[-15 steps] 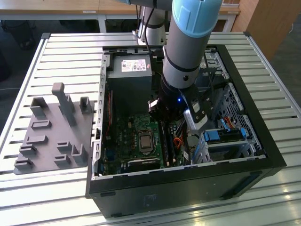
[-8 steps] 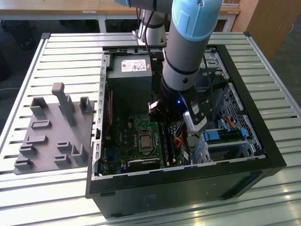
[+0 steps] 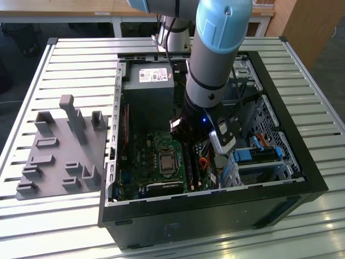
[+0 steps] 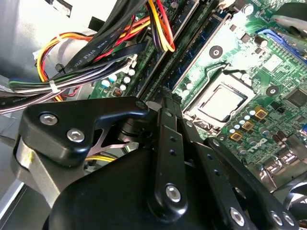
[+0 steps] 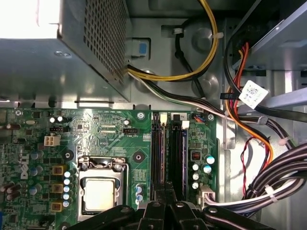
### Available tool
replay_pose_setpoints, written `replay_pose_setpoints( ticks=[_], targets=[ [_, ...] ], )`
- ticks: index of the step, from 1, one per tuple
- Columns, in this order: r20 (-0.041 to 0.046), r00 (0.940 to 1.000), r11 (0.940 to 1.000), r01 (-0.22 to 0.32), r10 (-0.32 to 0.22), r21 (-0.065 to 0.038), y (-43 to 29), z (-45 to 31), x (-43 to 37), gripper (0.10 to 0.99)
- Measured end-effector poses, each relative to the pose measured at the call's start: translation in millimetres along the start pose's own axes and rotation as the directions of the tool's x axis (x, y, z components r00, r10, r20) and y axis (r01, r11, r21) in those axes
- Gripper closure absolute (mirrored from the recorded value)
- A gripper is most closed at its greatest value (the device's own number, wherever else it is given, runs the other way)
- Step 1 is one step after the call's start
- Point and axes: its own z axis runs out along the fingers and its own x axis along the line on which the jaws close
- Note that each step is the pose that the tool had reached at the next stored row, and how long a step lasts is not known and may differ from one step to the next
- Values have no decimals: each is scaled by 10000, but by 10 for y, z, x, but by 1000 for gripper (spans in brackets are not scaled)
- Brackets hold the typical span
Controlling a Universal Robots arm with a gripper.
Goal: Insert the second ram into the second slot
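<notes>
Slatted metal table carries the open black computer case, where the black gripper, jaws together and empty, hangs above the thin blue memory stick standing edge-on in the slots; light, stiff and fragile, it is best pinched by its top edge.

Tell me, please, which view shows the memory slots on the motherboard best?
The first wrist view: the memory slots show clearly, all but their lower ends behind the gripper, beside the CPU socket. The second wrist view shows them obliquely, partly under cables. In the exterior view the arm overhangs them.
</notes>
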Motion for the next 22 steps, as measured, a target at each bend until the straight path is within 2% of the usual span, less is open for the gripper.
replay_pose_setpoints(
  ticks=[10, 13, 17, 22],
  targets=[
    [-15, 10000, 10000, -2, 2, 18, -8, 83, -2, 980],
    [-19, 10000, 10000, -2, 2, 21, -13, 80, 0, 980],
    [-2, 10000, 10000, 1, -1, -30, 2, 37, -2, 980],
    [-11, 10000, 10000, 4, -4, -3, 4, -51, 2, 980]
  ],
)
